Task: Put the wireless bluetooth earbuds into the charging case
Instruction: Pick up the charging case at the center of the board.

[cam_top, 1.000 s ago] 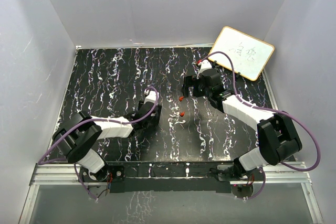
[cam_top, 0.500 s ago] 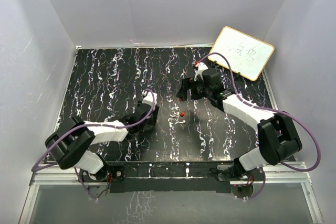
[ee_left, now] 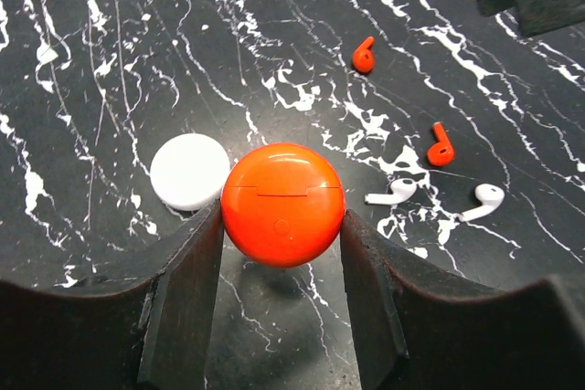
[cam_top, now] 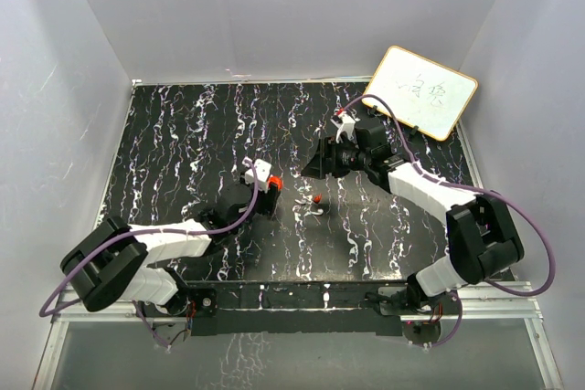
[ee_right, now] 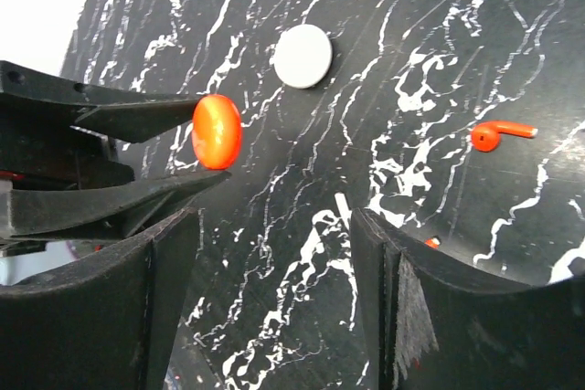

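Observation:
My left gripper (ee_left: pixel 282 226) is shut on the round red charging case (ee_left: pixel 282 203) and holds it just above the black marbled table, lid seam facing up. In the top view the left gripper (cam_top: pixel 271 187) is at mid-table with the case (cam_top: pixel 274 184) at its tip. Two tiny red earbuds (ee_left: pixel 363 55) (ee_left: pixel 440 145) lie on the table beyond the case. My right gripper (cam_top: pixel 315 163) is open and empty, held well above the table, pointing toward the case. In its view the right gripper (ee_right: pixel 274 299) faces the case (ee_right: pixel 217 131), with one red earbud (ee_right: pixel 498 132) to the right.
A white round disc (ee_left: pixel 189 171) lies just left of the case and also shows in the right wrist view (ee_right: pixel 303 56). Two white earbuds (ee_left: pixel 391 192) (ee_left: pixel 482 200) lie near the red ones. A whiteboard (cam_top: pixel 422 91) leans at the back right corner.
My left arm has lifted and turned, so the red case now shows at its tip. My right gripper has moved left and tilted up toward the case.

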You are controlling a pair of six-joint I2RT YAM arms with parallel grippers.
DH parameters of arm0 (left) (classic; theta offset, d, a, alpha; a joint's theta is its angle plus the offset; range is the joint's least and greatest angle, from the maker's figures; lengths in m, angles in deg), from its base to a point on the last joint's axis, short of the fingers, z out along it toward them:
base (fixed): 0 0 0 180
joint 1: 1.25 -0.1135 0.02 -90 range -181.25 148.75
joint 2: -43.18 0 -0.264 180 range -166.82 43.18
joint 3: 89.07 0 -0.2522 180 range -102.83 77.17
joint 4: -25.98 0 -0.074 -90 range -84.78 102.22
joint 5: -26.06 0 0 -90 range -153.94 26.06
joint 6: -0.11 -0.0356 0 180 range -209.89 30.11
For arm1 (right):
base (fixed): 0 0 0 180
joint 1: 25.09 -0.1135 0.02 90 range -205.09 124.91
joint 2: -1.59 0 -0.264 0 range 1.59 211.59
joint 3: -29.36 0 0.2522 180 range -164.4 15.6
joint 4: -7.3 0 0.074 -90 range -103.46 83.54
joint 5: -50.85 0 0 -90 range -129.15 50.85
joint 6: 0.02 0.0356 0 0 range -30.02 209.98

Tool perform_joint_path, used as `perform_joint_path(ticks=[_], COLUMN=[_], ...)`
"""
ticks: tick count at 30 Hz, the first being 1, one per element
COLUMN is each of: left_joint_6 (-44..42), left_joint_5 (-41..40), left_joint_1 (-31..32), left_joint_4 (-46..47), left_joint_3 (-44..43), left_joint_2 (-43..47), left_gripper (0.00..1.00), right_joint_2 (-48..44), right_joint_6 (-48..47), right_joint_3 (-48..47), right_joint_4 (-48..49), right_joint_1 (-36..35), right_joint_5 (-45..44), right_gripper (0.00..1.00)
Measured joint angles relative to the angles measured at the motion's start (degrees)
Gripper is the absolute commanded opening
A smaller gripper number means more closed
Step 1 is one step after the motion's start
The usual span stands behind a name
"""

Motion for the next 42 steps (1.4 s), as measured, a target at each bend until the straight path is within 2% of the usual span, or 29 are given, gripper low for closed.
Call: perform_joint_path(ticks=[3,7,18,27,35,42], left_joint_6=[-1.3,-3.0,-4.9,-5.3,-5.9,-6.1], left_joint_5=[1.8,4.4,10.9,12.9,14.3,15.5], left_joint_1=[0.0,0.0,0.0,0.0,0.0,0.0], left_joint_4=[2.1,6.0,9.3,13.0,17.6,19.2], left_joint_3=[0.1,0.1,-1.8,-1.9,-0.8,0.2], left_joint_2=[-0.3,-1.4,-5.5,-5.5,-5.5,-5.4], left_gripper=[0.04,0.00,0.00,0.00,0.00,0.00], right_joint_2=[0.6,1.6,4.2,5.2,5.4,5.4], right_joint_6=[1.4,2.8,4.0,5.2,6.0,7.0], right_joint_3=[0.0,0.0,-0.9,-0.9,-0.9,-0.9], right_joint_4=[1.4,3.1,4.4,5.7,6.9,7.6], right_joint_1=[0.0,0.0,-2.2,-2.8,-3.1,-3.1], right_joint_5=[2.6,5.0,6.3,7.1,7.6,8.3], right_gripper=[0.56,0.52,0.51,0.49,0.43,0.32])
